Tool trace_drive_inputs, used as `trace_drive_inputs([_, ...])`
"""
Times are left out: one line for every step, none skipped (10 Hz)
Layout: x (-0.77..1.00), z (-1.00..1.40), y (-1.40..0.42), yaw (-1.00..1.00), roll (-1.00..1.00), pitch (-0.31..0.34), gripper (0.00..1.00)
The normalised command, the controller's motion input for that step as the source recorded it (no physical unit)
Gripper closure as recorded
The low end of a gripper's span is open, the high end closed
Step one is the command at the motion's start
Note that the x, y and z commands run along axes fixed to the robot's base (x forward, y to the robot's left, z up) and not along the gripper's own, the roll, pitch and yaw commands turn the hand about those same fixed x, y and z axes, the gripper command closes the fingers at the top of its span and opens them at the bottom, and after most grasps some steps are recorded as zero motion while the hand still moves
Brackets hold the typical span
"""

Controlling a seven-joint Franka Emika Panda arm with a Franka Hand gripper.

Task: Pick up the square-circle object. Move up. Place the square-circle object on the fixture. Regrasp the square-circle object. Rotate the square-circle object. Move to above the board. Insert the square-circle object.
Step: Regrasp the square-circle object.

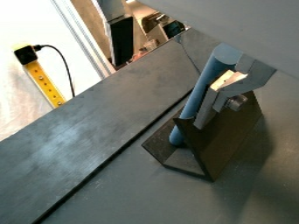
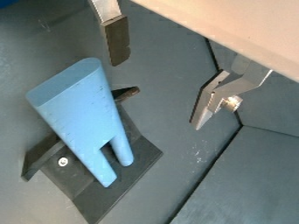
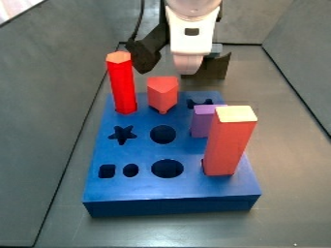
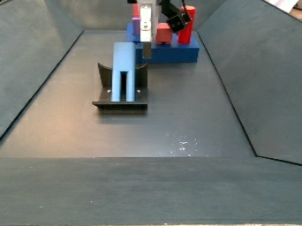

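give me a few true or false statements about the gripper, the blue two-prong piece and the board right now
1. The square-circle object stands on the fixture. True.
2. The gripper is shut on the object. False: its fingers are apart, with the object free below them.
3. The board carries a tall red peg. True.
4. The object sits in a hole of the board. False: it is on the fixture, apart from the board.
5. The salmon block lies flat on the floor. False: it stands upright on the board.

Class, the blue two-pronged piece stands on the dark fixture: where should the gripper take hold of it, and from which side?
Probably the solid upper part of the square-circle object, from above. It stands at a slant with its prongs down on the fixture, leaving only the top free. The gripper is open, apart from it.
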Motion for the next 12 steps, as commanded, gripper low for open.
trace_drive_inputs([1.00, -0.06, -0.04, 0.06, 0.16, 0.127, 0.00])
trace_drive_inputs([0.96, -0.05, -0.04, 0.07, 0.16, 0.122, 0.00])
trace_drive_inputs([0.92, -0.04, -0.04, 0.08, 0.16, 0.118, 0.00])
trace_drive_inputs([0.87, -0.05, -0.04, 0.08, 0.16, 0.115, 0.00])
trace_drive_inputs([0.84, -0.05, -0.04, 0.08, 0.16, 0.109, 0.00])
trace_drive_inputs([0.80, -0.04, -0.04, 0.08, 0.15, 0.100, 0.00])
trace_drive_inputs([0.75, -0.04, -0.03, 0.08, 0.15, 0.095, 0.00])
trace_drive_inputs([0.73, -0.04, -0.03, 0.08, 0.15, 0.095, 0.00])
trace_drive_inputs([0.69, -0.04, -0.03, 0.07, 0.16, 0.097, 0.00])
trace_drive_inputs([0.66, -0.04, -0.04, 0.07, 0.16, 0.100, 0.00])
trace_drive_inputs([0.63, -0.04, -0.04, 0.06, 0.16, 0.107, 0.00])
trace_drive_inputs([0.61, -0.04, -0.04, 0.06, 0.16, 0.109, 0.00])
